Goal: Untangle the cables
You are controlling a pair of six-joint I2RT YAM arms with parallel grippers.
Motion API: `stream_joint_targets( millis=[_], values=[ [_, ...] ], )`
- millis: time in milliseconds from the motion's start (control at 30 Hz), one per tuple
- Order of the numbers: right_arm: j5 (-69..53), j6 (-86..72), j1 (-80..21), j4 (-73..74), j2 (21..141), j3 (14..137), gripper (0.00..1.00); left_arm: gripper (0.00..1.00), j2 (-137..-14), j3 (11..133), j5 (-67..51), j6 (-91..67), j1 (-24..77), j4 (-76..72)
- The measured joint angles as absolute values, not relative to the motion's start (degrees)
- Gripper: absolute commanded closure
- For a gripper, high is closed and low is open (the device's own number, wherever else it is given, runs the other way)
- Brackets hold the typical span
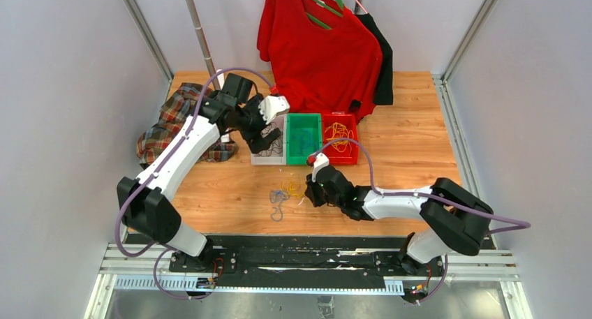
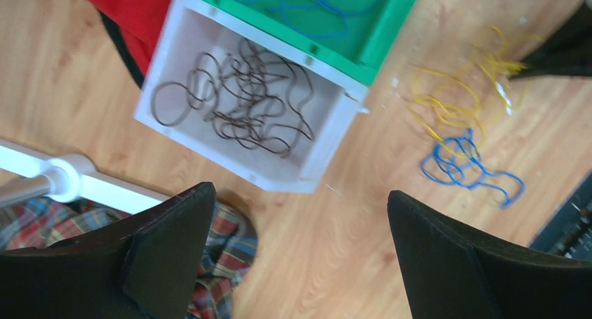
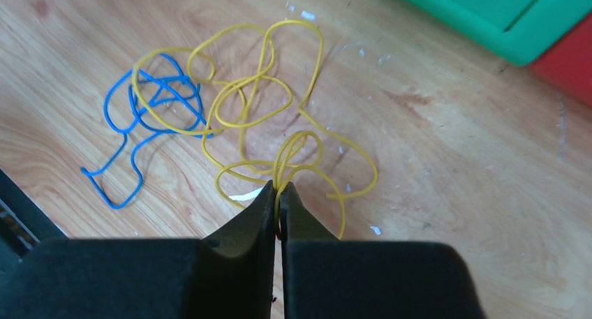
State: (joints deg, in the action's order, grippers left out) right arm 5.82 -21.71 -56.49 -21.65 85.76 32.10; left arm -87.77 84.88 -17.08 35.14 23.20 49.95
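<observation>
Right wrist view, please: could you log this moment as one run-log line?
right gripper: shut on yellow cable | blue cable: overlaps it on table | left gripper: open, empty, near white bin of black cables

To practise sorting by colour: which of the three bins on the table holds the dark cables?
The white bin, leftmost in the row; the green bin beside it holds blue cables, the red bin yellow-orange ones.

Left arm [image 1: 178, 151] stretches forward, left fingers [image 2: 167, 253] spread wide (right arm [image 1: 391, 202] low, right fingers [image 3: 244, 232] pinched together).
</observation>
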Motion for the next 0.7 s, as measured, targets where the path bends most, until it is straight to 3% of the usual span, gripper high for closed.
stream_joint_targets(
  millis=[467,700],
  values=[
    [7.0,-21.4,-49.1,-14.1,62.0,34.2,0.99,0.03,-81.1,71.9,-27.5,36.8,23.0,53.3],
    [8.0,-20.9,-39.2,-10.3,58.8,39.4,0.99,0.02,-81.2,71.6,-28.5,36.1,23.0,53.3]
  ],
)
